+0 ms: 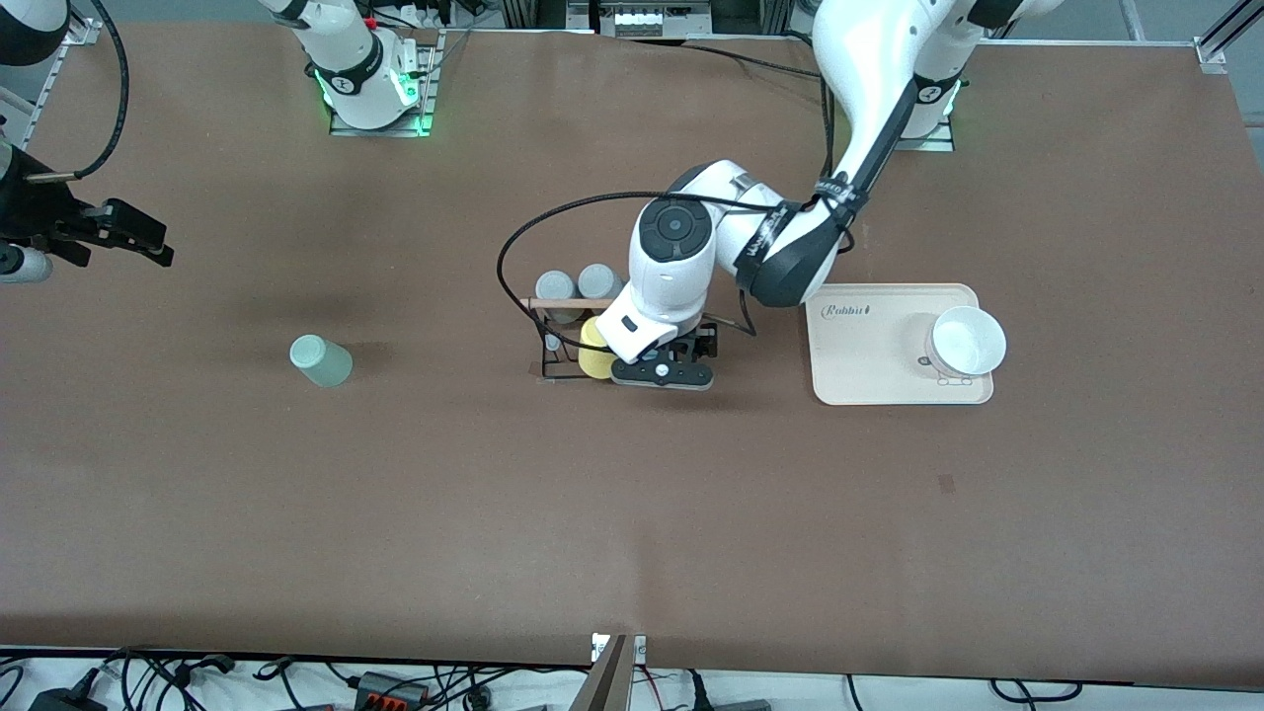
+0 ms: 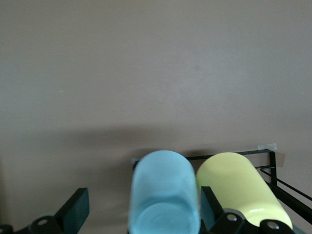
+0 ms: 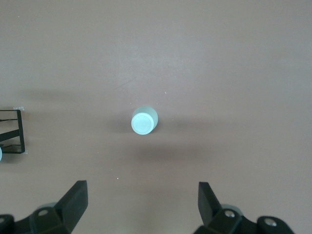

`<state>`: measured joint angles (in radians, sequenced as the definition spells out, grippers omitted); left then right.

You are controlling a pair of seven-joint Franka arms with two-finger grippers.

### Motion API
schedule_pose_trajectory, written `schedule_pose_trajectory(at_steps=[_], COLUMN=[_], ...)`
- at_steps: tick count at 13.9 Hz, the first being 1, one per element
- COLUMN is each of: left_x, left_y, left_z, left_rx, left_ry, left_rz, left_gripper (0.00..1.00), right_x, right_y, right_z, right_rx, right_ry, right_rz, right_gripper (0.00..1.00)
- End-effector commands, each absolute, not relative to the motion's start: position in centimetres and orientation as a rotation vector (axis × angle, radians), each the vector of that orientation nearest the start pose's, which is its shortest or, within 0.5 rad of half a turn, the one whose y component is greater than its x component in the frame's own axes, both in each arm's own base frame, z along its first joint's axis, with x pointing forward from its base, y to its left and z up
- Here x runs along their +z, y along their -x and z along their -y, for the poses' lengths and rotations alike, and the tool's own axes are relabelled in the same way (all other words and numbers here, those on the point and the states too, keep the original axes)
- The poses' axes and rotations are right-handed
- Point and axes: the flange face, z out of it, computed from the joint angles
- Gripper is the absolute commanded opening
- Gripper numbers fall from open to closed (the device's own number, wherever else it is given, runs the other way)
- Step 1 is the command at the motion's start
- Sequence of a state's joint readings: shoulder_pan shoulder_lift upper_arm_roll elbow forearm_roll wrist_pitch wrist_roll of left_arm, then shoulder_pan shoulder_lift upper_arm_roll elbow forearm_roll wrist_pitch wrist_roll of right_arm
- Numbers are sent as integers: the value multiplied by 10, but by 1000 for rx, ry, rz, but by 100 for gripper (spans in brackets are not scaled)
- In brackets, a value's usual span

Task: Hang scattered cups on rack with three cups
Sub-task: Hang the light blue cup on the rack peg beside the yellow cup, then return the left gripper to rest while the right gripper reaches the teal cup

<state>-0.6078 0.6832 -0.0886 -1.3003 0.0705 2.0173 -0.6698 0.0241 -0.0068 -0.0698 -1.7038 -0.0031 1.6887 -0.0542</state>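
The light blue cup (image 2: 163, 192) lies on the black wire rack (image 2: 265, 168) beside the yellow cup (image 2: 241, 187). My left gripper (image 2: 141, 209) is open around the blue cup, one finger close beside it, the other well apart. In the front view the left gripper (image 1: 679, 355) is low over the rack (image 1: 549, 341) and hides the blue cup. The pale mint green cup (image 1: 321, 360) lies on the table toward the right arm's end and shows in the right wrist view (image 3: 145, 121). My right gripper (image 3: 141, 204) is open and empty, up in the air at that end (image 1: 143, 240).
Two grey cups (image 1: 578, 284) hang on the rack under its wooden rod (image 1: 568, 303), with the yellow cup (image 1: 592, 354) nearer the front camera. A cream tray (image 1: 869, 365) with a white bowl (image 1: 968, 341) lies toward the left arm's end.
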Motion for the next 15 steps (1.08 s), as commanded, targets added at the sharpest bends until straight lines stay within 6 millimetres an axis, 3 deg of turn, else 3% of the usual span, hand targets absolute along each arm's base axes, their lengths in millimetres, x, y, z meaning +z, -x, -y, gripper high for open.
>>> schedule_pose_trajectory(at_steps=[1,3,7,10,12,13,15], left_x=[422,468,528,535,535,537,552], left_y=[-598,-614,-617,-586,-558,-551,-558], left_z=[392,323,229,167,132,116,97], left_rx=[-38,12,61,115,16,19,-33], left_ry=[3107,3082,3060,3048,3054,3054,3091], left_rz=[-159,-255,-289,-291,-340,-308,-240], left_gripper=[100,100,100,100,100,100,100], right_x=[571,564,540,520,500,489,467], right_y=[-556,-561,-572,-585,-591,-590,-586], right_z=[24,23,19,12,10,4,-1], right_rx=[19,31,87,66,104,123,138], right_ry=[3141,3142,3145,3152,3152,3152,3151], right_rz=[10,10,40,58,59,71,76], right_gripper=[100,100,100,100,100,100,100])
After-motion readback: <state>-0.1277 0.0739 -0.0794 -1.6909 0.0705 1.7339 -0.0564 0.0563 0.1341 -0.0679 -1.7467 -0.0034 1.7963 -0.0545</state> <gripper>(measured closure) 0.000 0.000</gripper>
